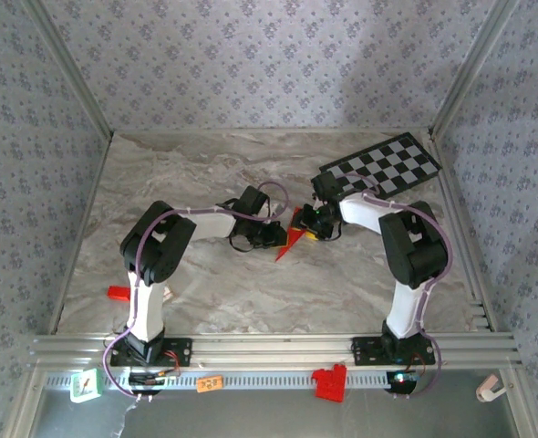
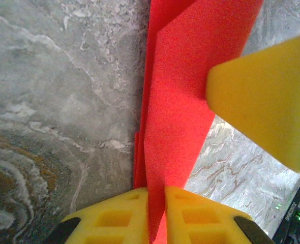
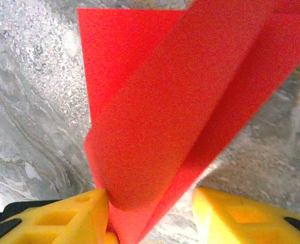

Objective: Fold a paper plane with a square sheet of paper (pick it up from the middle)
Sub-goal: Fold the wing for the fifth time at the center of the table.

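Where the two arms meet at the middle of the table (image 1: 205, 292), the red paper (image 1: 293, 241), folded to a narrow point, is seen between the left gripper (image 1: 274, 235) and the right gripper (image 1: 316, 224). A checkered board (image 1: 380, 164) lies at the far right.

From the left wrist, the paper is seen pinched between almost closed yellow fingers (image 2: 114, 216).

From the right wrist, the fingers are seen about half open. The paper is touched by one finger (image 3: 63, 218) only, and a small gap is left to the other.

folded thin paper sheet (image 1: 293, 239): plain bright red. left gripper (image 2: 156, 198) and right gripper (image 3: 149, 203) jaws: yellow. stone-look worktop (image 1: 205, 283): grey marbled veining. flat checkered board (image 1: 383, 167): black-and-white squares. walls (image 1: 251, 55): grey floral print.
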Robot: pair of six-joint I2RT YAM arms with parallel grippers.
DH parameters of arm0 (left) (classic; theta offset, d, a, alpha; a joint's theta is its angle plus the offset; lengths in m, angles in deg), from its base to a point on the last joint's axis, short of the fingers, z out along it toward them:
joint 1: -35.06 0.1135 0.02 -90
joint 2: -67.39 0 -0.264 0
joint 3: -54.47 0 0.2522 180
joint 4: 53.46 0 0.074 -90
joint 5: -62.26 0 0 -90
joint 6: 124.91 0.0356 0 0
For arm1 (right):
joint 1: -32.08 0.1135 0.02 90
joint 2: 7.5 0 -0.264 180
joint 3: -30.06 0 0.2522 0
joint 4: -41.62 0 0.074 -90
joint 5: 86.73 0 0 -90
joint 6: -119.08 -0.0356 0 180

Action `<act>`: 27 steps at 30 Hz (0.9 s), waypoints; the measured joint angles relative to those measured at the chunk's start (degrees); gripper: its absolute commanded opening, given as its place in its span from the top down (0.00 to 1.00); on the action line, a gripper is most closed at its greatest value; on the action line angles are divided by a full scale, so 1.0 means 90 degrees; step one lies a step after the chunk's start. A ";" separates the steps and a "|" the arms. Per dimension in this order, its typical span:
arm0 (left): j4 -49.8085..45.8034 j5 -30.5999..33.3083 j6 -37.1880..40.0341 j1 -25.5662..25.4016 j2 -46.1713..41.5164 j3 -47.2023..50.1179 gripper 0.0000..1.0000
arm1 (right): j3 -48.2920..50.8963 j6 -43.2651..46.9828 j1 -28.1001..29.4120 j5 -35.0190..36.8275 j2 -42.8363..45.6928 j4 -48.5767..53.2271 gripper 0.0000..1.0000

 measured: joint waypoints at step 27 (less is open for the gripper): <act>-0.0143 -0.0036 -0.0070 0.0002 0.0068 -0.0117 0.83 | 0.0690 0.0627 0.0095 -0.0782 0.0481 -0.1103 0.75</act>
